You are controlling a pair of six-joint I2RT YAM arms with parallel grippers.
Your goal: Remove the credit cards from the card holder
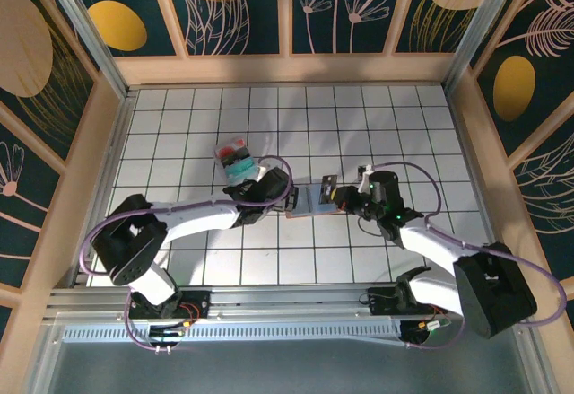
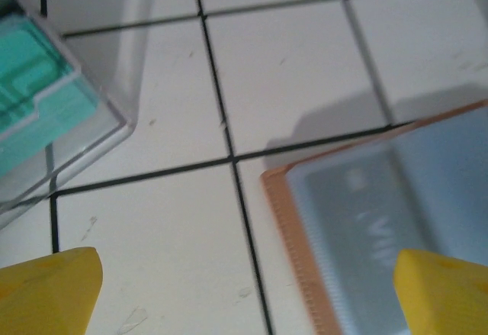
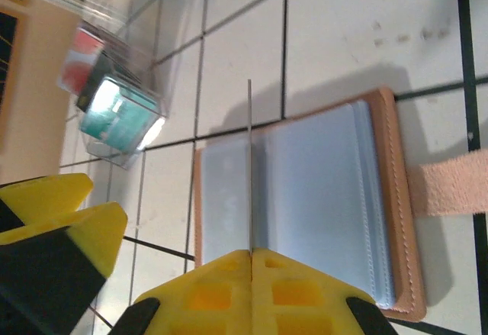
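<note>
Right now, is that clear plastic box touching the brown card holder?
Apart. The left wrist view shows bare white tile between the clear plastic box and the card holder.

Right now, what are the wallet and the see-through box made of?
The card holder looks like tan leather, matte, with stitched edges; its grey-blue pockets seem smooth plastic or fabric. The clear box looks like hard glossy plastic: you see teal contents through it.
</note>
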